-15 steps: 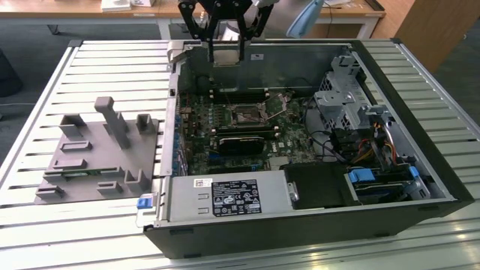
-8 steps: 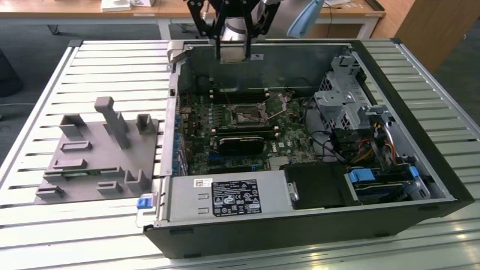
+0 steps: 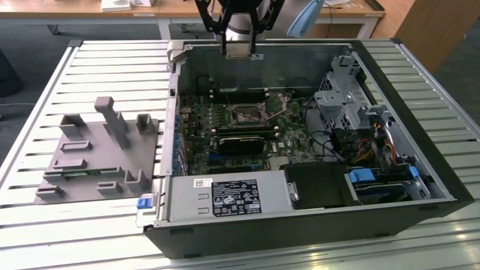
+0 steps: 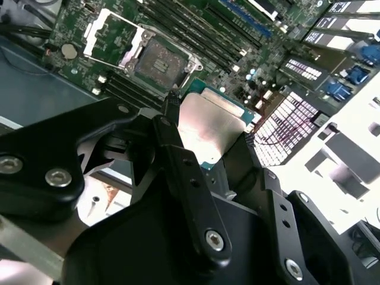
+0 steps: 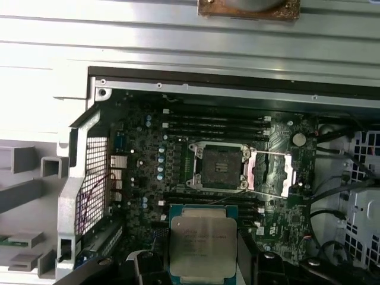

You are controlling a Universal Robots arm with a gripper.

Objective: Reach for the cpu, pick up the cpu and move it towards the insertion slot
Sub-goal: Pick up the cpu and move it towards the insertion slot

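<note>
The open black computer case (image 3: 420,163) lies on its side on the slatted metal table (image 3: 112,62), its green motherboard (image 3: 225,121) facing up. On that board sits the insertion slot (image 5: 217,166), a square socket with dark centre and thin silvery frame, uncovered, with its retention plate (image 5: 272,173) swung aside at its three o'clock in the first wrist view. The black gripper (image 4: 205,133) hangs above the case's far wall in the exterior view, fingers clamped on opposite edges of the cpu (image 5: 202,246), a flat silvery-grey square chip on a green rim, held clear of the board at the socket's twelve o'clock in that view. My judgement: keep the chip level and its edges parallel to the frame while carrying.
</note>
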